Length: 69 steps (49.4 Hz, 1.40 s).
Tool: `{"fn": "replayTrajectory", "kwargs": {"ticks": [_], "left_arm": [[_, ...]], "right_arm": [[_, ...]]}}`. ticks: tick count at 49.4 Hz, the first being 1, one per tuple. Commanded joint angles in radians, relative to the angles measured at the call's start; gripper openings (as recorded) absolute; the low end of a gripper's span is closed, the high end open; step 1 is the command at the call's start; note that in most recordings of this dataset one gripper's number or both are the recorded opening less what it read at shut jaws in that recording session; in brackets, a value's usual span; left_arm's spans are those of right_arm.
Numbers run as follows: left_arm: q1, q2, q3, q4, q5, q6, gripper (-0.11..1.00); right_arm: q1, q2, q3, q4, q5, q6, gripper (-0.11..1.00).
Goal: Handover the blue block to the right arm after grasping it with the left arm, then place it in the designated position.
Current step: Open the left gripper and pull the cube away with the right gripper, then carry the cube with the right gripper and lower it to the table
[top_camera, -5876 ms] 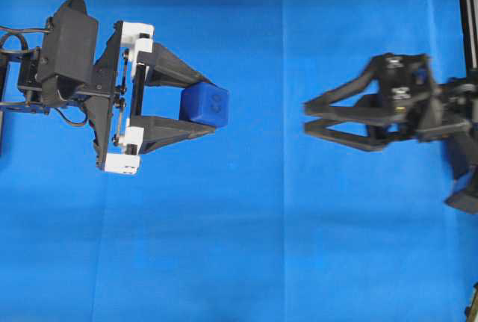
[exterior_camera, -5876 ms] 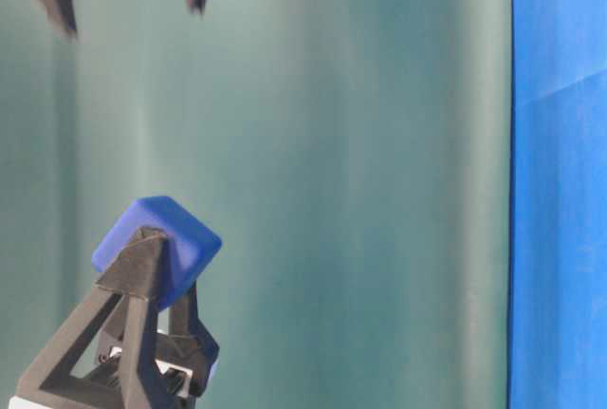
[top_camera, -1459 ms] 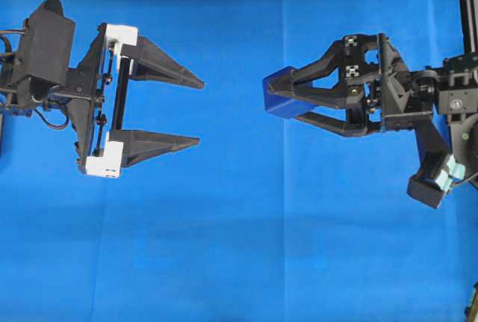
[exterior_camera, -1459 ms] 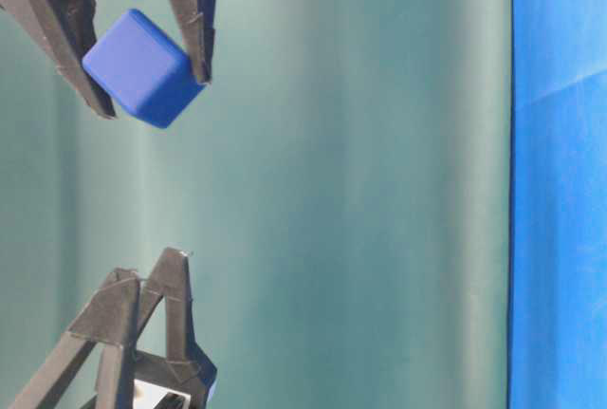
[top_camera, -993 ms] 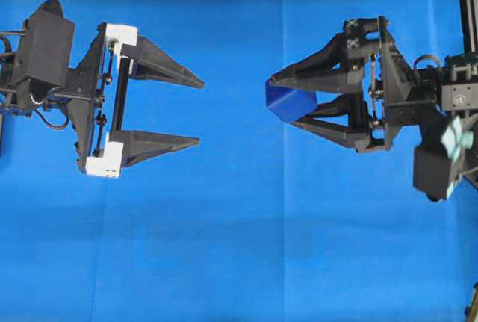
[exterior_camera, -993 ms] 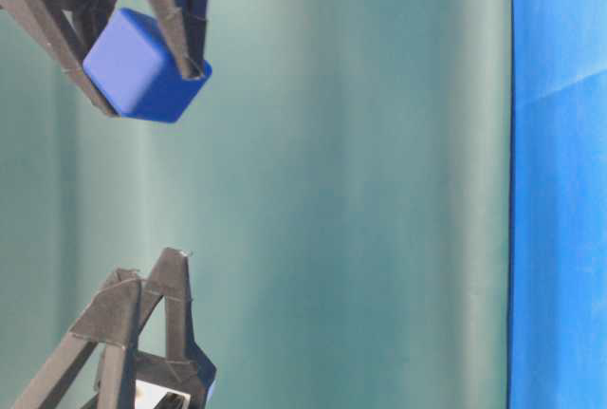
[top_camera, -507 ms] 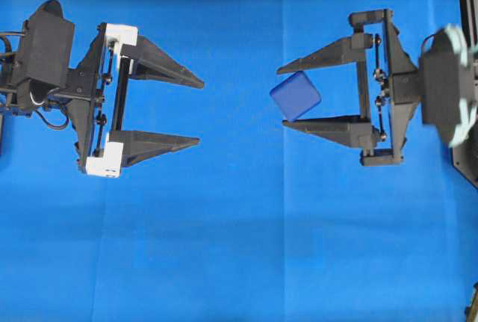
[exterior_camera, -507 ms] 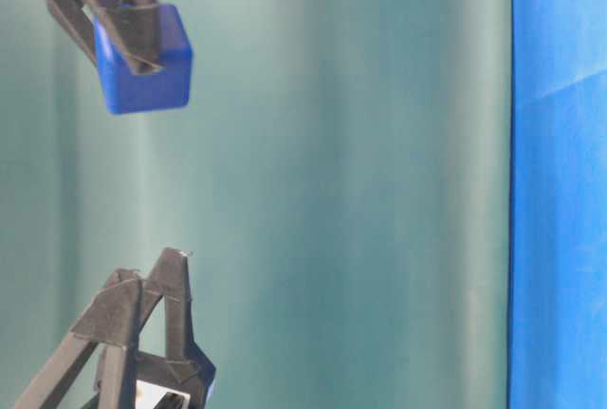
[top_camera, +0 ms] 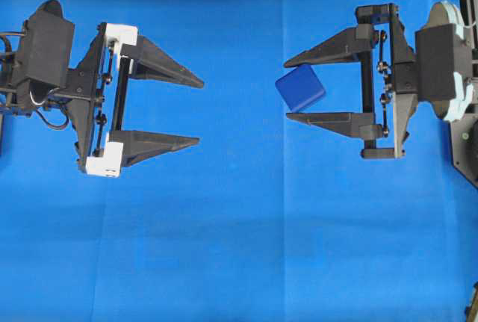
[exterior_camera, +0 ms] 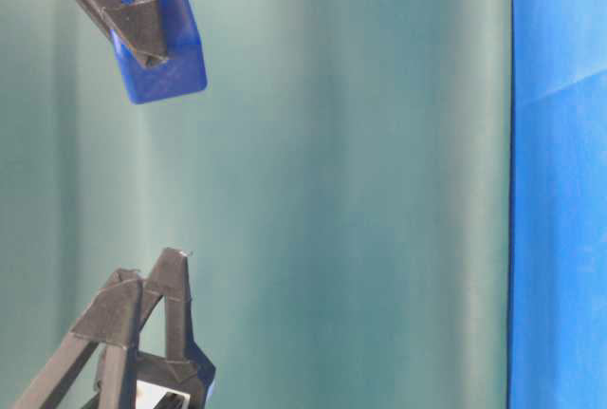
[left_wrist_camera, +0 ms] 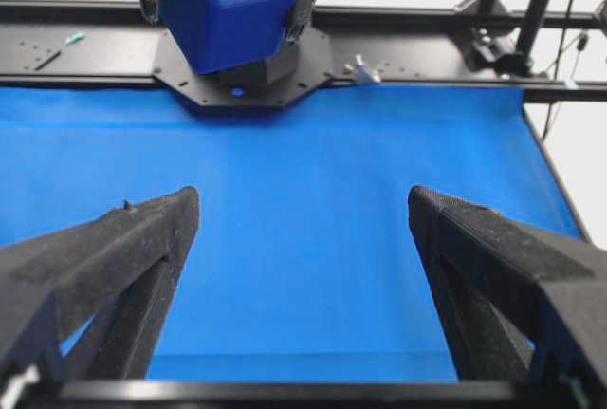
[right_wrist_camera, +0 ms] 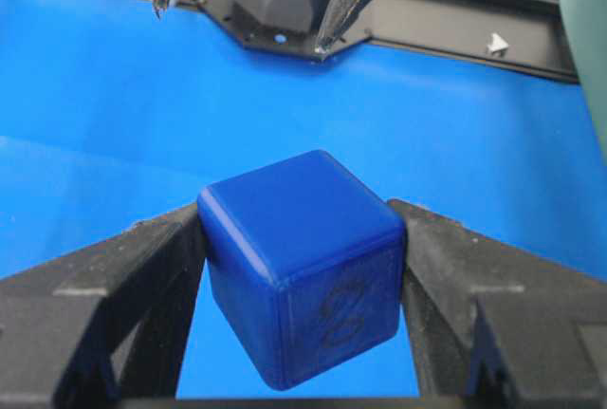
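Right gripper [top_camera: 285, 89] is gripping the blue block [top_camera: 300, 88] between its two fingertips, jaws roughly half apart and pressing opposite corners of the cube. In the right wrist view the block [right_wrist_camera: 303, 276] is sitting squarely between both black fingers [right_wrist_camera: 123, 281], touching each, a faint embossed mark showing on its near face. In the overhead view the block is appearing turned diamond-wise, at about 9 o'clock from the right gripper's body, hanging above the blue cloth [top_camera: 239, 247]; the fingers are pointing toward 9 o'clock. From table level the block [exterior_camera: 161, 48] is showing at the top left, clamped by a dark fingertip [exterior_camera: 142, 34], clear of the cloth.

Left gripper [top_camera: 200, 111] is standing wide open, holding nothing, fingers pointing toward 3 o'clock, straight at the right gripper. White brackets [top_camera: 119, 36] are showing at the finger roots. Its tips and the block are sitting well apart, open cloth between them. In the left wrist view both left fingers [left_wrist_camera: 114, 257] are spreading to the frame edges, with the block [left_wrist_camera: 228, 6] showing at 12 o'clock, up between the other gripper's fingers. The black frame rail [left_wrist_camera: 427, 44] is running across behind the cloth [left_wrist_camera: 303, 238].
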Motion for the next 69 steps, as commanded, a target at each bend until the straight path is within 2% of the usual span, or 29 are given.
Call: {"fn": "replayTrajectory", "kwargs": {"ticks": [1,56,62,69], "left_arm": [[0.0,-0.012,-0.011,0.0,-0.005,0.002,0.93],[0.0,-0.011,-0.017,0.0,-0.005,0.0,0.93],[-0.002,-0.011,-0.017,-0.002,-0.006,0.0,0.93],[0.0,-0.011,-0.017,0.0,-0.005,0.002,0.93]], "right_arm": [[0.002,-0.011,-0.021,0.0,-0.003,0.003,0.52],[0.002,-0.011,-0.02,0.003,0.029,0.014,0.52],[0.014,-0.011,-0.02,0.005,0.084,0.02,0.52],[0.052,-0.011,-0.02,0.005,0.219,0.026,0.52]]}}
